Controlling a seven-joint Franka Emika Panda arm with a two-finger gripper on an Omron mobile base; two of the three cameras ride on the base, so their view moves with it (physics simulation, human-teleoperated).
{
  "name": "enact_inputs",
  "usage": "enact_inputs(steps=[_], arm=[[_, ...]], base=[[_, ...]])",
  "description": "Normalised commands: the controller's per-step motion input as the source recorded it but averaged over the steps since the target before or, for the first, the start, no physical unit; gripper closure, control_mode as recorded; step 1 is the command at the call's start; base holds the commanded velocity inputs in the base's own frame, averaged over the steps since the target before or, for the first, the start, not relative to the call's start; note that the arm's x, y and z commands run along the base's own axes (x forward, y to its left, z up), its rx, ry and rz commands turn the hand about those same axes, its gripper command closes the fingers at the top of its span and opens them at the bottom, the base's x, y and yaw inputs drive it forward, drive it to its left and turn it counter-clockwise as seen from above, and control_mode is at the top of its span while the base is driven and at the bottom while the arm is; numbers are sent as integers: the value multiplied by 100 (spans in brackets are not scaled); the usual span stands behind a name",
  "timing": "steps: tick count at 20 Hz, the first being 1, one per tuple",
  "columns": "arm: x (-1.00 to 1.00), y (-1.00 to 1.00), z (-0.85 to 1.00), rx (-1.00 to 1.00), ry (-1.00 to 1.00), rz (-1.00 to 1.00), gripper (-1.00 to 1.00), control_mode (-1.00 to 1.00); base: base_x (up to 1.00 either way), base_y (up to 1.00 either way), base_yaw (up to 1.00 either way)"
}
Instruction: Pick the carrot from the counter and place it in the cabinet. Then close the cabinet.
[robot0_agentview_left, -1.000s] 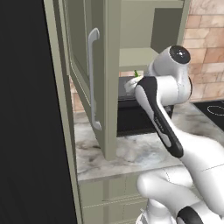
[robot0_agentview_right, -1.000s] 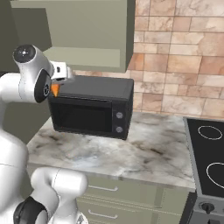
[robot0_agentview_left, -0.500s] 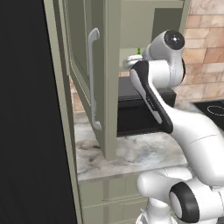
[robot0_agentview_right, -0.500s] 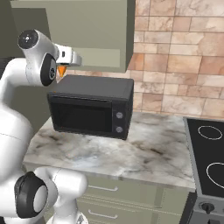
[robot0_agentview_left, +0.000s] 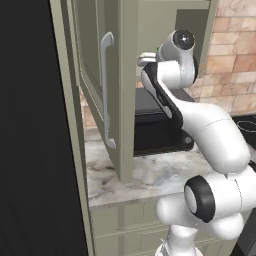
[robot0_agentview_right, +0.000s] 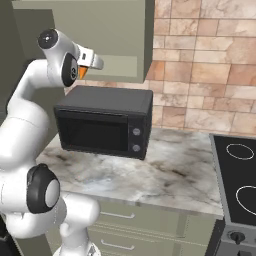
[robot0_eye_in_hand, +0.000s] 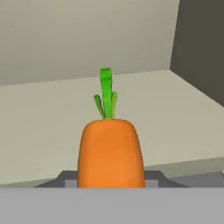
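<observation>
Hand view gave us one carrot (robot0_eye_in_hand: 110, 151), orange with its green top pointing away from the camera, gripped at its lower end between the fingers, with the pale floor and walls of the cabinet (robot0_eye_in_hand: 183, 118) ahead of it. We counted one cabinet with one open door (robot0_agentview_left: 102, 90) carrying one long pale bar handle (robot0_agentview_left: 106, 90), one black microwave (robot0_agentview_right: 105, 121) on one marbled counter (robot0_agentview_right: 165, 175), and one black hob (robot0_agentview_right: 240, 180) at the counter's right end.

From the right base view, the gripper (robot0_agentview_right: 89, 59) was clenched on the carrot, a sliver of orange showing just beside the wrist, level with the cabinet's lower edge and above the microwave. In the left base view the hand (robot0_agentview_left: 148, 59) sat at the cabinet's opening, just past the door's edge.

Compared with half a second earlier, we saw the arm raised a little higher and the hand carried further in toward the cabinet (the carrot's green top, visible by the wrist before, was now hard to make out from the left).
</observation>
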Motion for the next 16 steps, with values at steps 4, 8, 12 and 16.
enact_inputs(steps=[4, 8, 12, 16], arm=[[81, 0, -2, 0, 4, -5, 100, -100], [78, -1, -2, 0, 4, -2, 100, -100], [79, -6, -7, 0, 6, 0, 100, -100], [74, -6, -9, 0, 6, 0, 100, -100]], base=[[0, 0, 0], [0, 0, 0], [0, 0, 0], [0, 0, 0]])
